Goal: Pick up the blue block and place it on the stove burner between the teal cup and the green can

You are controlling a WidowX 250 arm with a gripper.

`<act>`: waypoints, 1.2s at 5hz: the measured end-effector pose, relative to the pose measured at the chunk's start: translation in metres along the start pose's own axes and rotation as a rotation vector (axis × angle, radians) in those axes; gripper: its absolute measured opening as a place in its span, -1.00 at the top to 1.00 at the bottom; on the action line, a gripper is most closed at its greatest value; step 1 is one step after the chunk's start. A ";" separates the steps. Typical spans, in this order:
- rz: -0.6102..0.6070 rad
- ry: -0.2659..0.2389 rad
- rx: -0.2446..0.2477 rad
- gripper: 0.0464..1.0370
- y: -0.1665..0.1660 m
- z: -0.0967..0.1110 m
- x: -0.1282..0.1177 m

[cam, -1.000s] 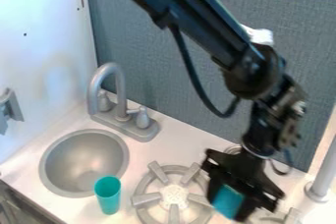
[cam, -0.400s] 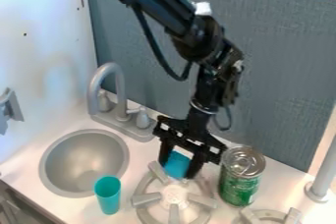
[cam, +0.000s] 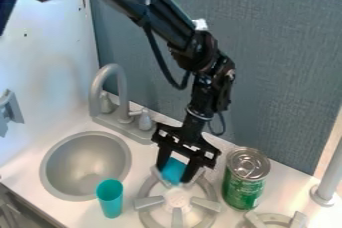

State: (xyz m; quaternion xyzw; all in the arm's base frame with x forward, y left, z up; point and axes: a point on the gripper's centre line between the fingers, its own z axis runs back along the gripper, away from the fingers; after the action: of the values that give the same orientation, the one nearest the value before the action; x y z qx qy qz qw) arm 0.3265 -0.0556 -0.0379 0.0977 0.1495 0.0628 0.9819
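Over at left, there's the round sink (cam: pixel 57 184), a teal cup (cam: pixel 111 203) at its near right edge, the gray faucet (cam: pixel 107 74) beyond; at right, a green can (cam: pixel 243 188) stands upright.

Bright, diffuse light falls on my counter (cam: pixel 143 158) & the white wall (cam: pixel 53 62), nearly washing out the latter, w/ soft shading in the sink (cam: pixel 90 164), glints on the can lid (cam: pixel 248 163) & highlights along my v. dark arm (cam: pixel 168 19).
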 end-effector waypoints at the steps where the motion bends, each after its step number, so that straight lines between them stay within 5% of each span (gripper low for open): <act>1: -0.023 0.024 -0.010 -0.24 -0.004 -0.008 0.000; 2: -0.047 0.035 -0.044 -0.24 -0.009 -0.011 0.000; 6: -0.037 0.110 -0.044 -0.24 -0.016 -0.042 0.014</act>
State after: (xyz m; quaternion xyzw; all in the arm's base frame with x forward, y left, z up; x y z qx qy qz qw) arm 0.3288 -0.0613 -0.0848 0.0696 0.2035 0.0532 0.9752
